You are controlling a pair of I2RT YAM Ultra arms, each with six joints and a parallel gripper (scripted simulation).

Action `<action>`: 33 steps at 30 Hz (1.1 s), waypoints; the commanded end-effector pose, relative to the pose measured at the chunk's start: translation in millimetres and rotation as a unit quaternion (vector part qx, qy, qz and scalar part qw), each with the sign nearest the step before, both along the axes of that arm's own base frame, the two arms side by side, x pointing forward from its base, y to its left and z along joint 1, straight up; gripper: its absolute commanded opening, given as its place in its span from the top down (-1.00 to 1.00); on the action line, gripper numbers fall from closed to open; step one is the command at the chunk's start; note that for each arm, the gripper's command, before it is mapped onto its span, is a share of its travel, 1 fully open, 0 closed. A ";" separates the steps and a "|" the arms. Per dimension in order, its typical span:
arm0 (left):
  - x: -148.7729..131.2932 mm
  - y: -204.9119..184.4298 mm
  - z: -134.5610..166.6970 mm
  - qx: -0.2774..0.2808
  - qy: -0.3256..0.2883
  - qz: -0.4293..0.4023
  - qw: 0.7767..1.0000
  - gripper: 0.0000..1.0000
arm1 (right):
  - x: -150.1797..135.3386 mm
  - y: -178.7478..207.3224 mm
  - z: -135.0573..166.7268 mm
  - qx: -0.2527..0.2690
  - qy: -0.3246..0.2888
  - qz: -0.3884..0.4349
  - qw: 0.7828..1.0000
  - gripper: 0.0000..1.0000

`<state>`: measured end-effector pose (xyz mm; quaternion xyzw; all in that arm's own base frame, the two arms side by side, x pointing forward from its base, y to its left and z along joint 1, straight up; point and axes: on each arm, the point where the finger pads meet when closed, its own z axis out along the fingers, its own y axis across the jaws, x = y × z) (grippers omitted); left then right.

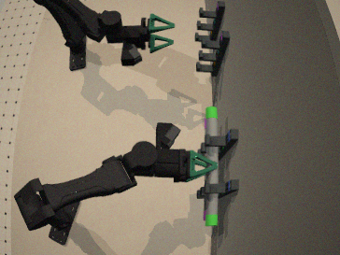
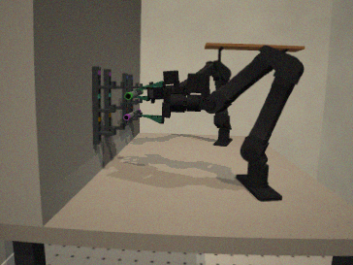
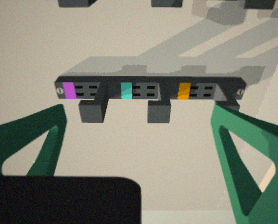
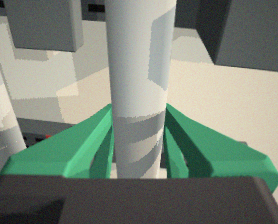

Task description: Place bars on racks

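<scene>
Top view looks down from overhead; both it and exterior cover both arms.

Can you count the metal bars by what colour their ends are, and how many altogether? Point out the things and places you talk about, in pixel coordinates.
Green-ended metal bar [image 1: 212, 176] [image 2: 135, 95] [image 4: 140, 65]: 1
Purple-ended metal bar [image 1: 205, 123] [image 2: 132, 115] [image 4: 7, 125]: 1
Total: 2
</scene>
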<state>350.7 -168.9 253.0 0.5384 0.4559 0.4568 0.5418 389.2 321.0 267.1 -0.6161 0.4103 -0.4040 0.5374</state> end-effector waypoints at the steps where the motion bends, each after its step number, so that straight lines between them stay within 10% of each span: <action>1: -1.6 -1.9 -4.4 0.001 0.002 -0.001 1.000 -1.00 | 6.9 1.3 40.7 0.043 -0.036 -0.001 0.998 1.00; 33: -1.6 -1.9 -4.4 0.001 0.002 -0.001 1.000 -1.00 | 12.7 2.5 35.3 0.043 -0.036 -0.001 0.998 1.00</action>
